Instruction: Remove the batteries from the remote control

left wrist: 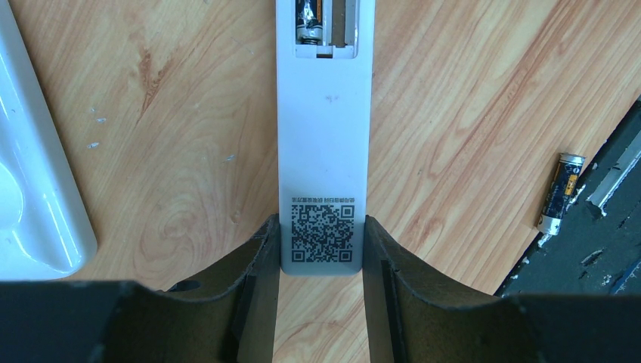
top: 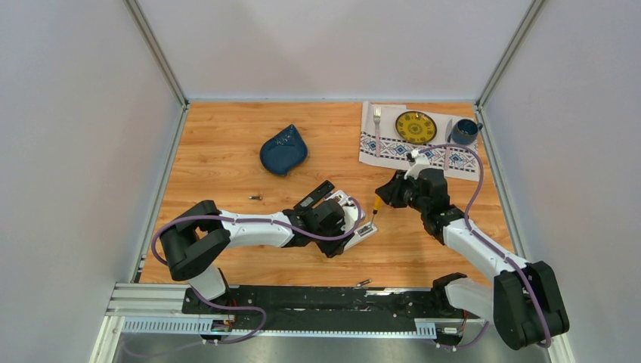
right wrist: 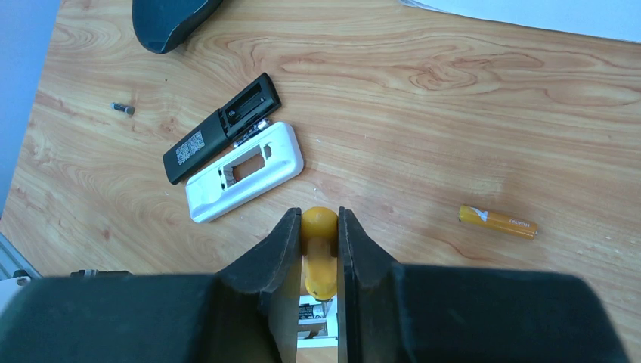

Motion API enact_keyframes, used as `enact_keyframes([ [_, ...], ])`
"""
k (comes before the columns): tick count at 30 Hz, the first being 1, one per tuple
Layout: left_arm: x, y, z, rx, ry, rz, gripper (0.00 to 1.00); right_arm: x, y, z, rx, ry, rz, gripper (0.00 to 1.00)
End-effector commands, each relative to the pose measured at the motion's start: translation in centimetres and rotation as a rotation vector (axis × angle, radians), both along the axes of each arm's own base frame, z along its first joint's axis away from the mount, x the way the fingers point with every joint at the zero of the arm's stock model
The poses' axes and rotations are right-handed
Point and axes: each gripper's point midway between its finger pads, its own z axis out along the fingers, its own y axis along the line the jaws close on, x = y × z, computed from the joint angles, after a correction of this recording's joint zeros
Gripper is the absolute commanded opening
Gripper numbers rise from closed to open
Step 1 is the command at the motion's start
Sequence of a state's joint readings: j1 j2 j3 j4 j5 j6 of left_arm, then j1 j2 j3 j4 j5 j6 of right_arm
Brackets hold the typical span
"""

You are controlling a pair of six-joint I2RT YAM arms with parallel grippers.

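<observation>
Your right hand [right wrist: 317,218] is clamped on the handle of the orange screwdriver [right wrist: 320,261], whose tip points down into the open bay of a white remote [right wrist: 317,338] with a battery [right wrist: 308,311] inside. Farther up the bench [right wrist: 423,121], a black remote [right wrist: 221,127] and a second white remote [right wrist: 246,172] lie side by side, touching, with their bays open. An orange battery [right wrist: 499,221] lies well apart to the right.

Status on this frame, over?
Left fingers shut on white remote. Right fingers shut on orange-handled screwdriver, tip at the open compartment. One battery seated inside; orange battery loose on table.
</observation>
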State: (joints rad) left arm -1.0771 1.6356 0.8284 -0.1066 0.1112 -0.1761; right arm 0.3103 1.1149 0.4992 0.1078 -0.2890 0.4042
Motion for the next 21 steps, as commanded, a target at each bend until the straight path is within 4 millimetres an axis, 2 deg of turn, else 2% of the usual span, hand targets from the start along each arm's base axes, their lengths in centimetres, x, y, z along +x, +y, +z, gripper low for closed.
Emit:
enact_keyframes([
  [1,-2.2,1.8,-2.8,0.095,0.110,-0.011,0.00,-1.3,1.1,-0.9,0.035,0.026,0.044,0.00],
  [6,-2.1,1.8,-2.8,0.093,0.110,-0.008,0.00,-1.5,2.0,-0.3,0.101,0.010,0.069,0.00],
  [21,-2.1,1.7,-3.1,0.099,0.113,-0.001,0.00,-2.5,3.6,3.8,0.261,-0.072,0.140,0.00],
])
